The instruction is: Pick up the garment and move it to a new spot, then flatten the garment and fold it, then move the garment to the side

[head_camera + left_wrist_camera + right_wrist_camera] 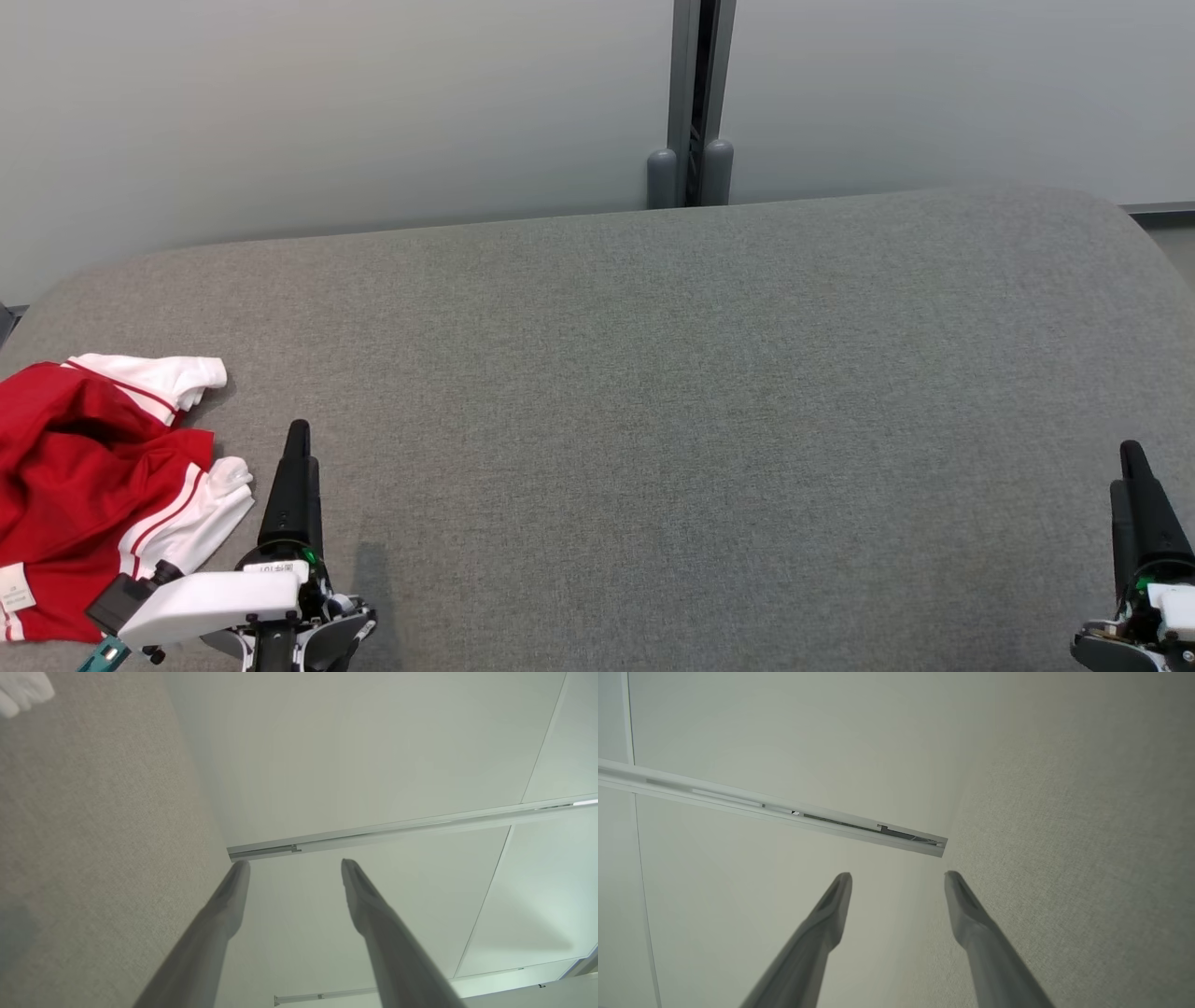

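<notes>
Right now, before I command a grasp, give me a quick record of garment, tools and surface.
garment: red with white striped sleeves, crumpled at the surface's left edge
left tool: open, empty, just right of the garment
right tool: open, empty, far right
surface: grey fabric, backed by a pale wall
stage: garment not yet picked up
</notes>
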### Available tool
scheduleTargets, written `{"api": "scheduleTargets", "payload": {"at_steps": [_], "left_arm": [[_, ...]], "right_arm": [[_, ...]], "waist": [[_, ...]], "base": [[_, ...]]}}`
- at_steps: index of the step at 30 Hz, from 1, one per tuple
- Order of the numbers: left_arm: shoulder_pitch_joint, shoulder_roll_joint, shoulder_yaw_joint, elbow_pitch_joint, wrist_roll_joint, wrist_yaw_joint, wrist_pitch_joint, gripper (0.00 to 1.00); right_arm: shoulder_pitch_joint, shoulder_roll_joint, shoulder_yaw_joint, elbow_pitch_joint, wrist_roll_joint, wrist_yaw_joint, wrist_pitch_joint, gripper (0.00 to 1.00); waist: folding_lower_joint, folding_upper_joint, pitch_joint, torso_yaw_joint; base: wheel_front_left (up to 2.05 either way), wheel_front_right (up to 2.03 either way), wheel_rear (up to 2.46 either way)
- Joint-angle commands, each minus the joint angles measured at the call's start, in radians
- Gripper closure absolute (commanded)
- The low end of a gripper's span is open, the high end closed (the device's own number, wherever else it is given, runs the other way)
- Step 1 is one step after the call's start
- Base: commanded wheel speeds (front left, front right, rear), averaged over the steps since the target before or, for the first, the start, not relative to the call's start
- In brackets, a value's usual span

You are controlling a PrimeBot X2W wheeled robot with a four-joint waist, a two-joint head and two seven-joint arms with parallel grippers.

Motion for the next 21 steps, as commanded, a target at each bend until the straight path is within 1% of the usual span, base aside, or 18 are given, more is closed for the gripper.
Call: {"api": "scheduleTargets", "payload": {"at_steps": [1, 8, 14, 19, 21], "left_arm": [[-0.014, 0.004, 0.018, -0.024, 0.025, -0.001, -0.008, 0.0], [-0.015, 0.005, 0.046, -0.05, 0.098, -0.001, -0.025, 0.0], [-0.008, 0.005, 0.028, -0.078, 0.152, -0.001, -0.04, 0.0], [-0.001, 0.006, 0.048, -0.102, 0.225, -0.001, -0.051, 0.0], [0.003, 0.006, 0.053, -0.104, 0.252, -0.001, -0.055, 0.0]], "right_arm": [[-0.039, -0.014, 0.007, -0.011, -0.057, 0.001, -0.017, 0.0], [-0.093, -0.02, 0.05, -0.039, -0.242, 0.001, -0.051, 0.0], [-0.123, -0.034, 0.089, -0.074, -0.405, 0.001, -0.078, 0.0], [-0.141, -0.053, 0.139, -0.106, -0.539, 0.001, -0.099, 0.0], [-0.146, -0.051, 0.149, -0.116, -0.579, 0.001, -0.107, 0.0]], "waist": [[0.0, -0.0001, 0.001, 0.001], [0.0, -0.0001, 0.006, 0.005], [0.0, -0.0001, 0.009, 0.015], [0.0, -0.0001, 0.009, 0.024], [0.0, -0.0001, 0.009, 0.027]], "base": [[0.0, 0.0, 0.0], [0.0, 0.0, 0.0], [0.0, 0.0, 0.0], [0.0, 0.0, 0.0], [0.0, 0.0, 0.0]]}}
